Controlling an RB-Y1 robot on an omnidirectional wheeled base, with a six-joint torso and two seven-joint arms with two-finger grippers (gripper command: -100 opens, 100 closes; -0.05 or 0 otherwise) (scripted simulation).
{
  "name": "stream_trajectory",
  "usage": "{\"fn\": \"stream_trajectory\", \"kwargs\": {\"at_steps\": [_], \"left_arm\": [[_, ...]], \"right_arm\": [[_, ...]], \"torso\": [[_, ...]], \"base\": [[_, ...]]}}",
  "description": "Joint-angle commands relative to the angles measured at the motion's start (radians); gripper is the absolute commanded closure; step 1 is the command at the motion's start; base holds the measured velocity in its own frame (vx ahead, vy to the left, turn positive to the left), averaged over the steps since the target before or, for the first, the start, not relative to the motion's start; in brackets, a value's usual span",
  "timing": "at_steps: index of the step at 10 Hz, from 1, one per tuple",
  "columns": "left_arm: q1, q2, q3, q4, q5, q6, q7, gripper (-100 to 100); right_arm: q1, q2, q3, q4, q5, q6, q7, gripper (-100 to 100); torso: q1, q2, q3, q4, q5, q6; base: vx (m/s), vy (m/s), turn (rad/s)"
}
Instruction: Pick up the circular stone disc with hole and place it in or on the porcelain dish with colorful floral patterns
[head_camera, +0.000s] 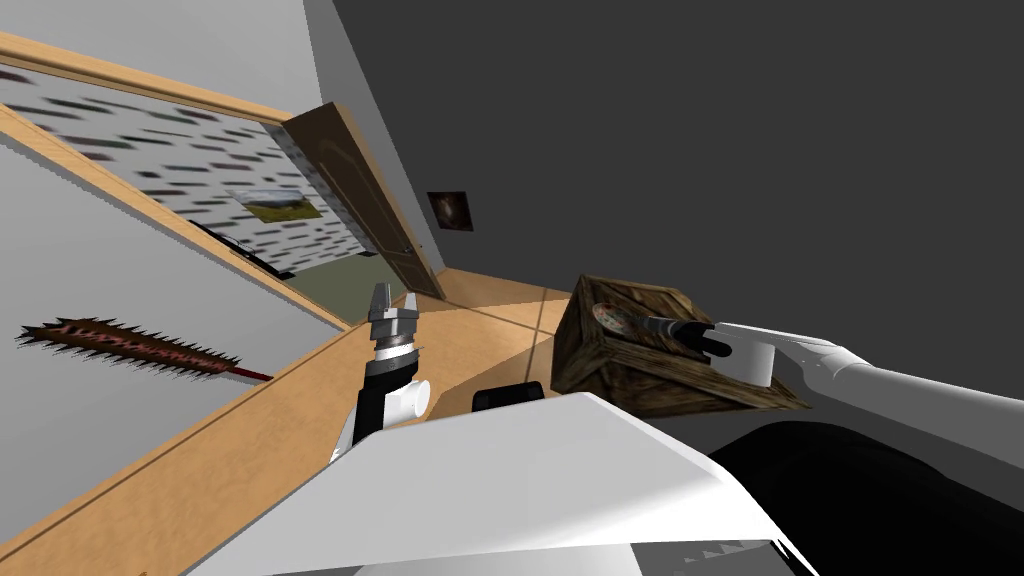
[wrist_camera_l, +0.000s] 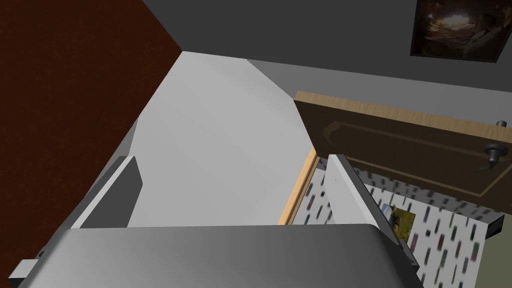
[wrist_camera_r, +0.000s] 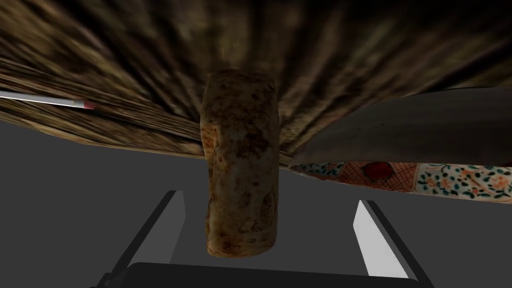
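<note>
Dim, flat renders (edges splay), crate blurred.

tight room round the right fingers, open air round the left

the right gripper (wrist_camera_r: 268, 197) has its fingers spread, and the stone disc (wrist_camera_r: 240, 160) stands edge-on in the gap between them, touching neither. a free strip runs down each side of it, wider by the finger nearer the dish. just outside that finger the floral dish (wrist_camera_r: 450, 182) bars the way with its patterned rim. outside the other finger the space lies free as far as a thin white rod with a pink tip (wrist_camera_r: 50, 100), well apart. beyond the fingertips the wooden crate (wrist_camera_r: 350, 45) closes the way ahead. the left gripper (head_camera: 392, 305) stands raised, fingers apart, free air between and around them.
</note>
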Motion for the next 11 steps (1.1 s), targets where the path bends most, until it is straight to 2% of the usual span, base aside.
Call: {"fn": "stream_trajectory", "kwargs": {"at_steps": [1, 5, 6, 7, 9, 10, 11], "left_arm": [[0.000, 0.000, 0.000, 0.000, 0.000, 0.000, 0.000, 0], [0.000, 0.000, 0.000, 0.000, 0.000, 0.000, 0.000, 0], [0.000, 0.000, 0.000, 0.000, 0.000, 0.000, 0.000, 0], [0.000, 0.000, 0.000, 0.000, 0.000, 0.000, 0.000, 0], [0.000, 0.000, 0.000, 0.000, 0.000, 0.000, 0.000, 0], [0.000, 0.000, 0.000, 0.000, 0.000, 0.000, 0.000, 0], [0.000, 0.000, 0.000, 0.000, 0.000, 0.000, 0.000, 0]], "right_arm": [[0.000, 0.000, 0.000, 0.000, 0.000, 0.000, 0.000, 100], [0.000, 0.000, -0.001, 0.001, 0.000, 0.002, 0.000, 100], [0.000, 0.000, -0.001, 0.001, 0.000, 0.002, 0.000, 0], [0.016, -0.013, -0.016, -0.027, -0.001, 0.010, -0.003, 100], [0.027, -0.035, -0.029, -0.064, 0.001, 0.013, -0.003, 100], [0.025, -0.031, -0.025, -0.047, -0.001, 0.004, -0.003, 100], [0.026, -0.032, -0.025, -0.049, -0.001, 0.004, -0.003, 0]], "torso": [[0.000, 0.000, 0.000, 0.000, 0.000, 0.000], [0.001, -0.003, -0.002, -0.001, -0.001, -0.001], [0.001, -0.003, -0.002, -0.001, -0.001, -0.001], [0.001, -0.003, -0.002, -0.001, -0.001, -0.001], [0.003, -0.003, -0.002, -0.001, 0.000, 0.001], [0.003, -0.004, -0.002, -0.001, 0.000, 0.000], [0.003, -0.003, -0.002, -0.001, 0.000, -0.001]], "base": [[-0.003, -0.003, -0.012], [0.000, -0.002, -0.003], [0.000, 0.000, 0.000], [0.021, 0.001, -0.215], [0.042, 0.018, -0.254], [0.017, 0.008, -0.026], [0.000, 0.000, 0.000]]}}
